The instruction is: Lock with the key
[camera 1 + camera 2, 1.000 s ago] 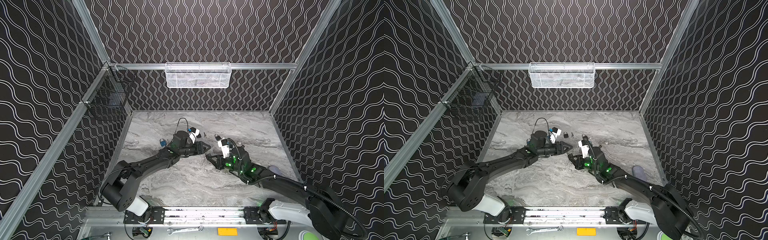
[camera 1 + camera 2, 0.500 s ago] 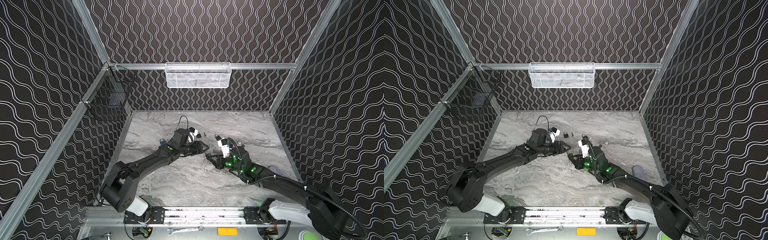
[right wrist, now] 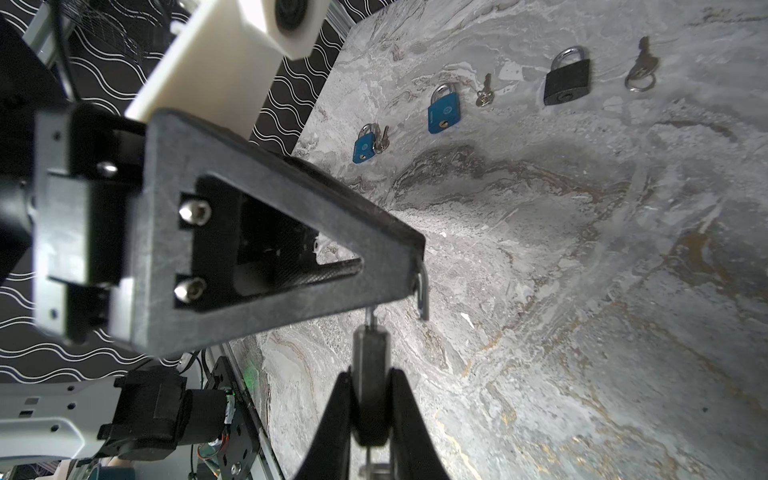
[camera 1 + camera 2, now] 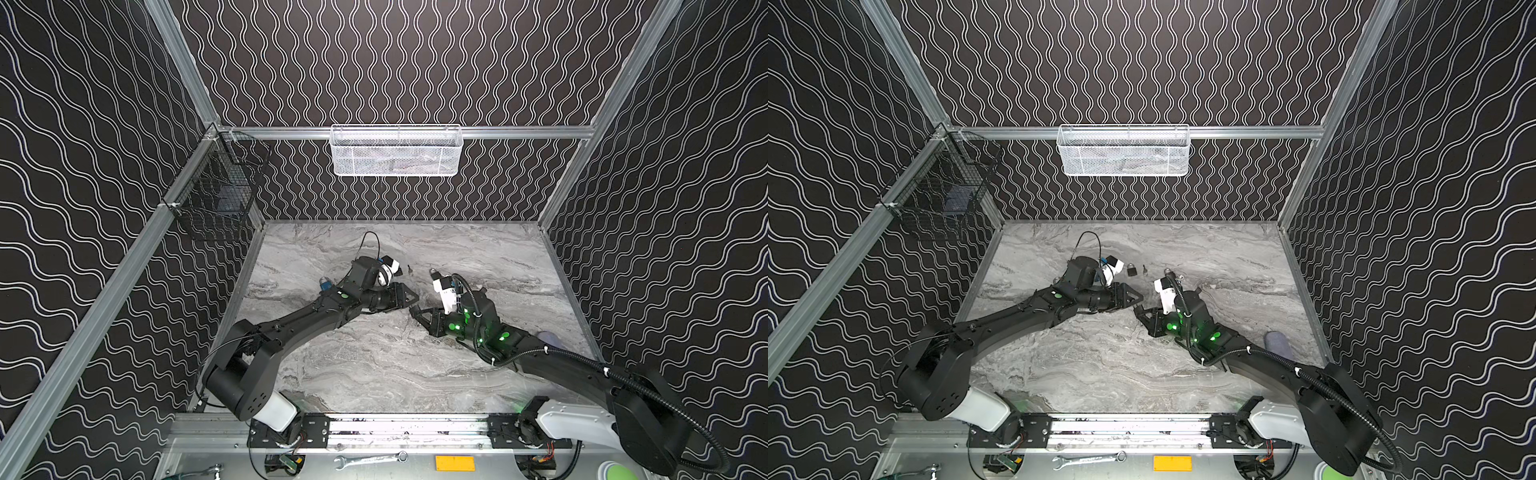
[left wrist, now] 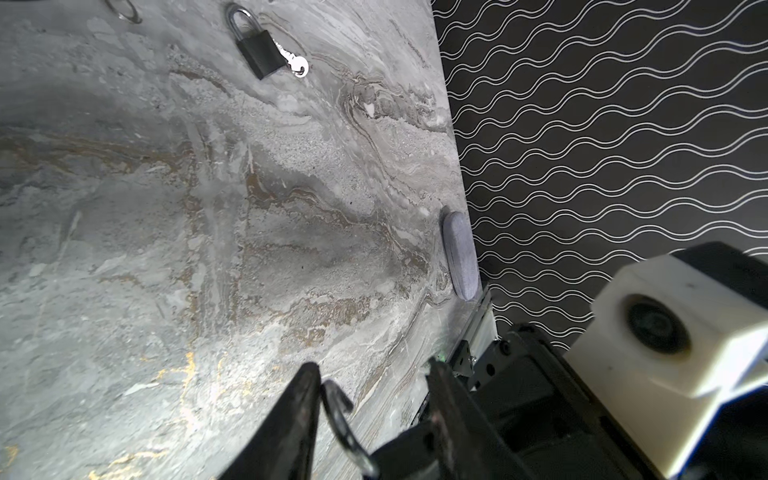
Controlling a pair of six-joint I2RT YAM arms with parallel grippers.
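R gripper (image 3: 371, 378) pinches grey padlock (image 3: 370, 353) body over mid-table (image 3: 582, 270), shackle (image 3: 423, 291) swung open. L gripper (image 5: 372, 368) jaws stand apart, shackle against one finger. Blue padlocks (image 3: 444, 114) lie farther off, keys (image 3: 484, 93) beside them; round emblem too small to read.

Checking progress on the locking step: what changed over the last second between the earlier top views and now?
Little. The left gripper shifted slightly at the wrist, and its jaws narrowed a little around the shackle without closing. Unchanged: the right gripper stays clamped on the padlock, and the spare padlock beyond them lies where it was.
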